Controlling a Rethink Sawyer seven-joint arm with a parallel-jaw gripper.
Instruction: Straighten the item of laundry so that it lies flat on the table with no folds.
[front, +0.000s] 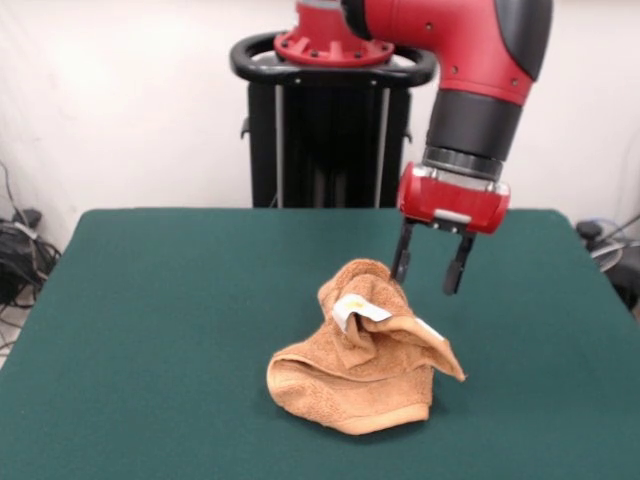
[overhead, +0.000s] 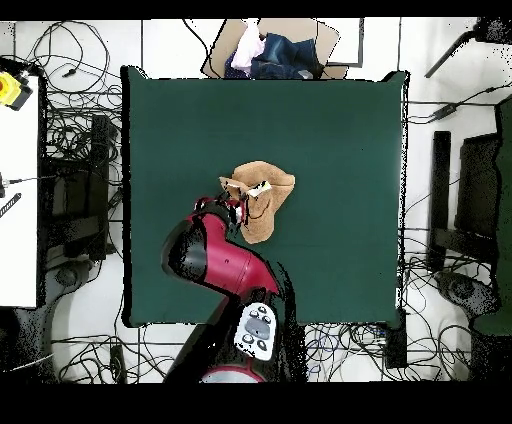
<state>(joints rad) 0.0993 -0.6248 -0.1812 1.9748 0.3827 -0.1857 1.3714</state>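
Observation:
The orange-tan towel (front: 365, 365) lies crumpled in a heap near the middle of the green table (front: 170, 330), with folds bunched up and its white label (front: 355, 310) showing on top. My gripper (front: 431, 272) hangs just behind and to the right of the heap's raised peak, fingers spread and empty, one fingertip (front: 401, 268) close by the cloth. In the overhead view the towel (overhead: 262, 192) sits at the table's (overhead: 330, 130) centre and the red arm covers the gripper (overhead: 222, 208) at the towel's lower left edge.
The robot's black pedestal (front: 330, 130) stands at the table's far side. A cardboard box of clothes (overhead: 270, 50) sits beyond the table's opposite edge. Cables (overhead: 70, 150) lie on the floor around the table.

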